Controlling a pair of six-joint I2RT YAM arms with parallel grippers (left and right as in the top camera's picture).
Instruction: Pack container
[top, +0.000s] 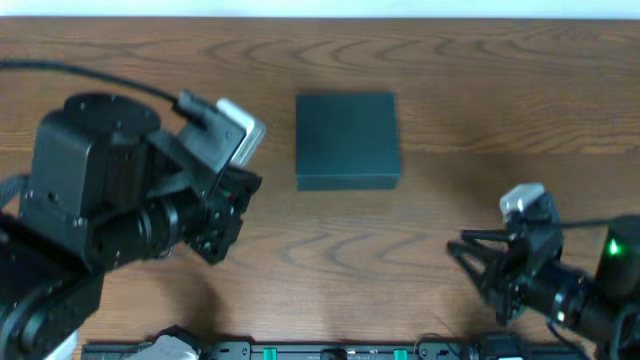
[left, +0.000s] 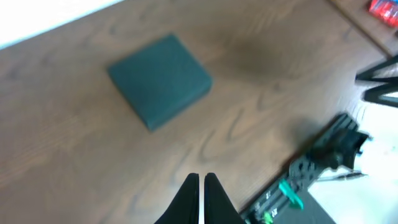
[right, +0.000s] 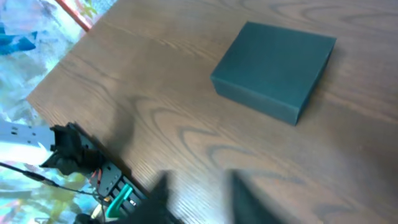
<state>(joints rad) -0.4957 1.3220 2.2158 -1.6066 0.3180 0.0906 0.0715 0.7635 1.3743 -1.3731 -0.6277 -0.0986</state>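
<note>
The container (top: 348, 140) is a matte dark teal, roughly square box lying closed on the wooden table, at the middle toward the back. It also shows in the left wrist view (left: 160, 79) and in the right wrist view (right: 273, 70). My left gripper (left: 202, 182) is shut and empty, held above the table left of and in front of the box; in the overhead view it (top: 222, 228) sits at the left. My right gripper (right: 199, 186) is open and empty, blurred, low over the table at the front right (top: 475, 265), well apart from the box.
A black rail with green clips (top: 300, 350) runs along the table's front edge, also seen from the left wrist (left: 311, 168) and the right wrist (right: 106, 180). A red packet (left: 382, 7) lies beyond the table's side edge. Colourful clutter (right: 31, 25) lies off the table.
</note>
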